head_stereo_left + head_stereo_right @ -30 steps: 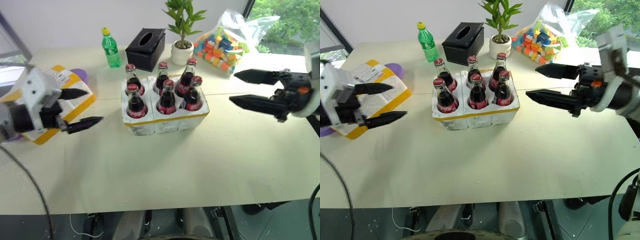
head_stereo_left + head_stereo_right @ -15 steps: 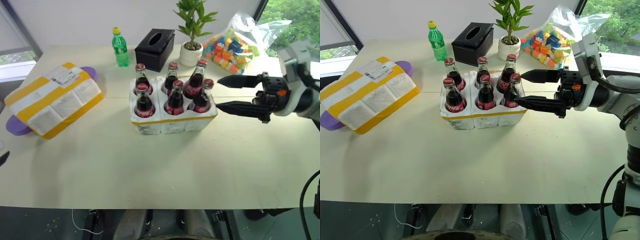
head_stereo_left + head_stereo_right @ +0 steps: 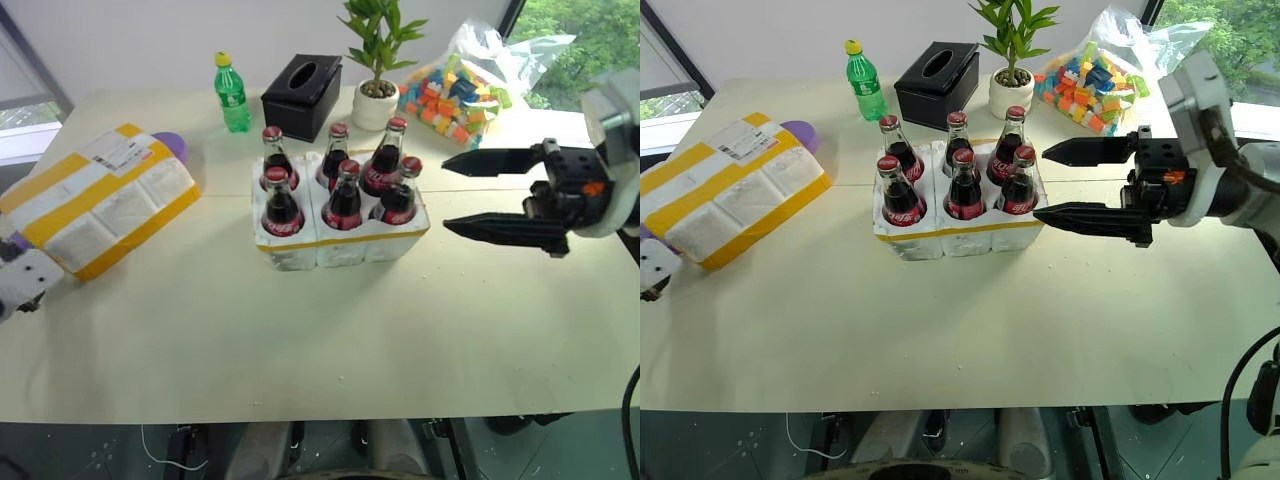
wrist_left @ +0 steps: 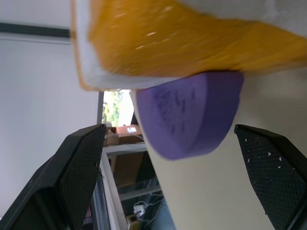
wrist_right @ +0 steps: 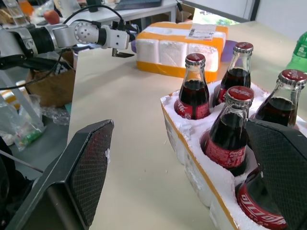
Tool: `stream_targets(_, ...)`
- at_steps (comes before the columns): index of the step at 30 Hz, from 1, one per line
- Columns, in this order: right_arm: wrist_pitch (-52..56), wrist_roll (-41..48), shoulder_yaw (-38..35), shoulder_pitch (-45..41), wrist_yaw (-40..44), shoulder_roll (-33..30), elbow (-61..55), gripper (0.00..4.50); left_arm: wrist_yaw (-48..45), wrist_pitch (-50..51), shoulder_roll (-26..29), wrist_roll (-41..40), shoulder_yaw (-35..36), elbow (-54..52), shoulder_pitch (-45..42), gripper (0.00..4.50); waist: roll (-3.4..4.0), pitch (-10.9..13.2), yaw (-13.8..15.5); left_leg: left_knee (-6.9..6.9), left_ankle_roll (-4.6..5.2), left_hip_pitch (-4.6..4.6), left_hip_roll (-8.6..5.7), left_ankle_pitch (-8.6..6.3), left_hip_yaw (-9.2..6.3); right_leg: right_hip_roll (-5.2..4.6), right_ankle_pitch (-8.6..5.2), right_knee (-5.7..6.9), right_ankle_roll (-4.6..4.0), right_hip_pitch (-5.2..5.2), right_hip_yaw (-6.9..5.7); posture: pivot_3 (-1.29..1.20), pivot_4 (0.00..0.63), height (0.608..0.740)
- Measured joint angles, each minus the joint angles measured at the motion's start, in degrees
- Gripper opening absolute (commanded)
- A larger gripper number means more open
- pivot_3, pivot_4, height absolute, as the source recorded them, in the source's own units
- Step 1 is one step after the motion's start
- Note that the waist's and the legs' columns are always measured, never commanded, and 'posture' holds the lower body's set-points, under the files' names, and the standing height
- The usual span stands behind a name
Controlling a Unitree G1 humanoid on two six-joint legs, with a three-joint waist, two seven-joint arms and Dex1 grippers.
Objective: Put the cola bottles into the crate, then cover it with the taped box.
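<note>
Six cola bottles (image 3: 952,176) upright in crate (image 3: 958,234); taped box (image 3: 728,188) uncovered aside; both grippers wide, empty.

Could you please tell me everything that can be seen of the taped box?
The taped box is a large white block that looks like foam, wrapped in broad yellow tape bands, with a white shipping label on its top near one end. It lies flat and skewed on the table's left side, well apart from the crate. It rests partly on a purple pad that sticks out from beneath it. Nothing grips it.
</note>
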Motion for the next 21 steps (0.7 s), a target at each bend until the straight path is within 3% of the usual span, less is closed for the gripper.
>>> stream_targets(13,1.8,4.0,-4.4,1.6,-1.6,-2.6,-1.7,4.45,6.5,-6.7,-0.2,1.1,-11.4,15.9,-13.7,4.5,-0.02,0.0,0.2,0.1,0.0,-0.01,-0.01,0.01,0.0,-0.02,0.01,0.13,0.02,0.0,-0.02,0.0,0.15,0.732)
stream_targets(21,1.7,4.0,-6.2,4.0,-1.0,-4.7,-1.8,4.5,8.4,-6.7,-0.3,-0.5,-12.7,20.2,-17.8,0.67,0.04,-0.1,0.1,0.11,0.01,0.01,-0.02,0.02,0.0,-0.02,0.02,0.19,0.03,0.0,-0.01,0.0,0.15,0.732)
